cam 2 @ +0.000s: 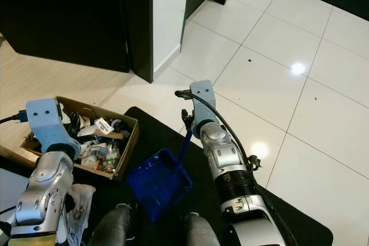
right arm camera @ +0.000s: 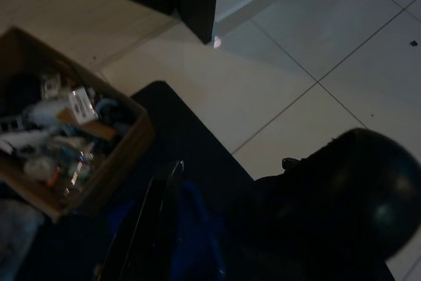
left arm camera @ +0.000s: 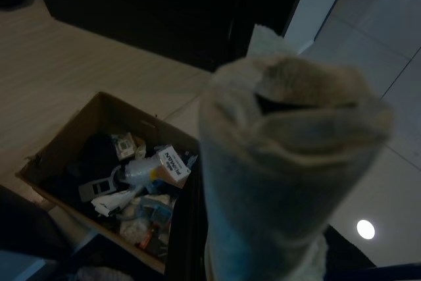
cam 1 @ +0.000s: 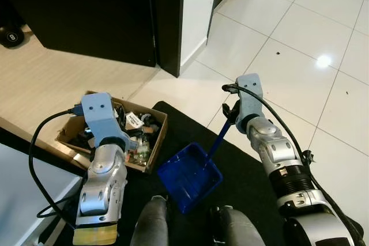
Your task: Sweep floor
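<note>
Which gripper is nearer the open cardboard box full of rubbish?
Left. The left gripper is right over the open cardboard box of rubbish. The right gripper is across the black mat, holding the blue plastic dustpan by its handle.

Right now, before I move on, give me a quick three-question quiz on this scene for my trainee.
1. True or false: the right gripper holds the blue dustpan by its handle.
2. Which surface does the cardboard box sit on? A) the white tile floor B) the edge of the black mat beside the wooden floor C) a table
3. Fill in: the box holds mixed ____.

Key:
1. True. The handle runs up into that gripper, and the pan rests on the mat.
2. B.
3. Trash, including a small labelled carton.
</note>
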Motion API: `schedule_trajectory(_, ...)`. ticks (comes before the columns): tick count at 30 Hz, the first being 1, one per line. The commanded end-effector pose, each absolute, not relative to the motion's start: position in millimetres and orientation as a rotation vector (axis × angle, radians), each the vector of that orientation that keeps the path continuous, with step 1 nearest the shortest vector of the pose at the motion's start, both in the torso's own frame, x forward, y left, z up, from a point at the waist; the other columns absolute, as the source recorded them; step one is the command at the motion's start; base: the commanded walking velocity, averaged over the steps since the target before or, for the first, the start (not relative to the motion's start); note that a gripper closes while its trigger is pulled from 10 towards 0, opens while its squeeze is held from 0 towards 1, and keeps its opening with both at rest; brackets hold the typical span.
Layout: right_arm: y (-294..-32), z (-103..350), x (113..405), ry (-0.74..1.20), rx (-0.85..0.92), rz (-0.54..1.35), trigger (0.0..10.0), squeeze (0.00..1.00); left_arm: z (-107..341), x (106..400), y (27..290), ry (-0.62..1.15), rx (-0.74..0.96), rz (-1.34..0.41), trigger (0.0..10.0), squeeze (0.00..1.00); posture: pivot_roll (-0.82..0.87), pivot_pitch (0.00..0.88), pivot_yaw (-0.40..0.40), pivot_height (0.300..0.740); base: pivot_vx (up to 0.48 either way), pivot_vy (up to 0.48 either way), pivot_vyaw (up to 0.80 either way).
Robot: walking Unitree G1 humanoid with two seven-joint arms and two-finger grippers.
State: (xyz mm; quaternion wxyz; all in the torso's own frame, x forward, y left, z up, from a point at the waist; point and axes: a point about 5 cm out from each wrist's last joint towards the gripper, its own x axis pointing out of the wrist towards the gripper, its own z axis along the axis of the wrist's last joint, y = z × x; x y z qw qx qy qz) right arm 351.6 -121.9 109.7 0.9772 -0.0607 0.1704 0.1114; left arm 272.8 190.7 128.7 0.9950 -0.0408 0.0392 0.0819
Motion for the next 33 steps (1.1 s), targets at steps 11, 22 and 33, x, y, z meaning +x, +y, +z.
schedule_trajectory(11, -175, 101, 350, 0.463, -0.286, 0.377, 10.0, 0.0, 125, 272, 189, 0.075, -0.077, 0.178, 10.0, 0.0, 0.08, 0.173, -0.063, 0.74, 0.0, 0.0, 0.0)
schedule_trajectory(22, -193, 102, 354, 0.441, -0.201, 0.466, 10.0, 0.0, 126, 272, 189, 0.074, -0.074, 0.179, 10.0, 0.0, 0.1, 0.176, -0.056, 0.74, 0.0, 0.0, 0.0)
schedule_trajectory(33, -184, 111, 369, 0.405, -0.149, 0.443, 10.0, 0.0, 127, 270, 195, 0.073, -0.063, 0.192, 10.0, 0.0, 0.12, 0.183, -0.05, 0.74, 0.0, 0.0, 0.0)
